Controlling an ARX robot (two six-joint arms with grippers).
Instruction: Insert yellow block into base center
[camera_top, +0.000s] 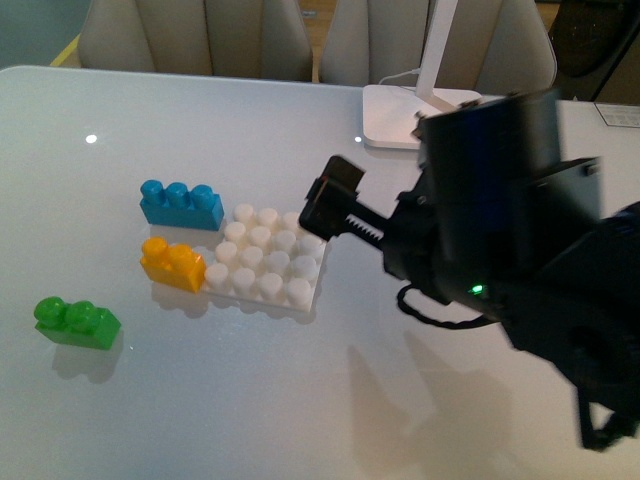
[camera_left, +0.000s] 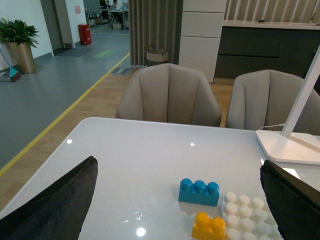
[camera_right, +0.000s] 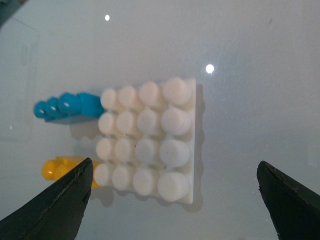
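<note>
While the right jaws stand spread wide and empty over the white studded base (camera_top: 265, 258) at frame centre, the left jaws also gape, holding nothing. Touching the base's left edge, the yellow block (camera_top: 172, 264) sits on the surface (camera_top: 300, 400), just below the blue three-stud brick (camera_top: 180, 204); the green brick (camera_top: 76, 322) lies lower left.

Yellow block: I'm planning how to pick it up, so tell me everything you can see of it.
The yellow block is a small yellow-orange brick, seemingly glossy plastic, with two round studs on top. It stands studs up on the white table, not yet on the base. It sits against the base's left edge at the near corner, apparently touching it. The blue brick lies just behind it, seemingly with a narrow gap. Nothing grips it.
</note>
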